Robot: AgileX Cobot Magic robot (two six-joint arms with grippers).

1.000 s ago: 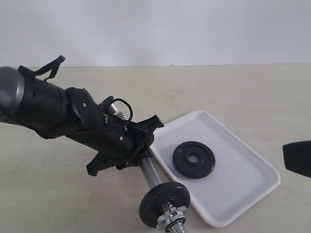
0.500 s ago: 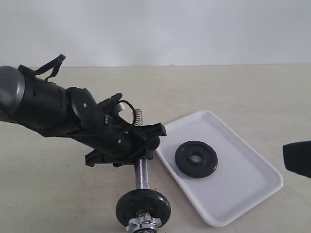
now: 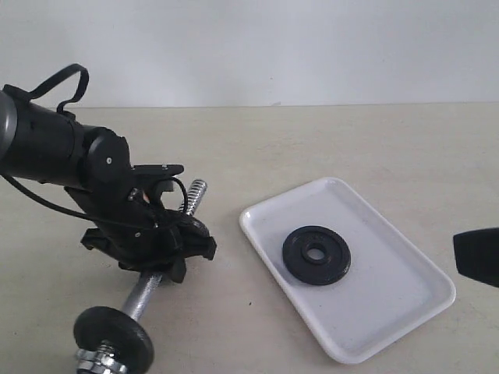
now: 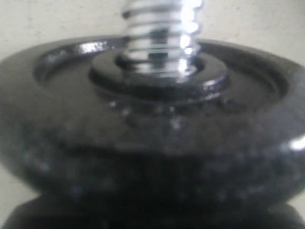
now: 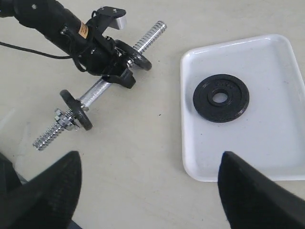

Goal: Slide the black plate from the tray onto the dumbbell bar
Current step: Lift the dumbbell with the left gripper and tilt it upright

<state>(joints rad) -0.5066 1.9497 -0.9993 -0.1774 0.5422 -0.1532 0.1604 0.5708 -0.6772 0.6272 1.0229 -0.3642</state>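
Black plate (image 3: pixel 316 255): lying flat in the tray (image 3: pixel 390 312), awaiting a rim pinch from open right jaws. Clamping the dumbbell bar (image 3: pixel 144 287) with left jaws, ideally steadying its bare end.

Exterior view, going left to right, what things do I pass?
dumbbell bar, held in the left hand → tray, near rim first → black plate lying in it → right hand at the picture's edge
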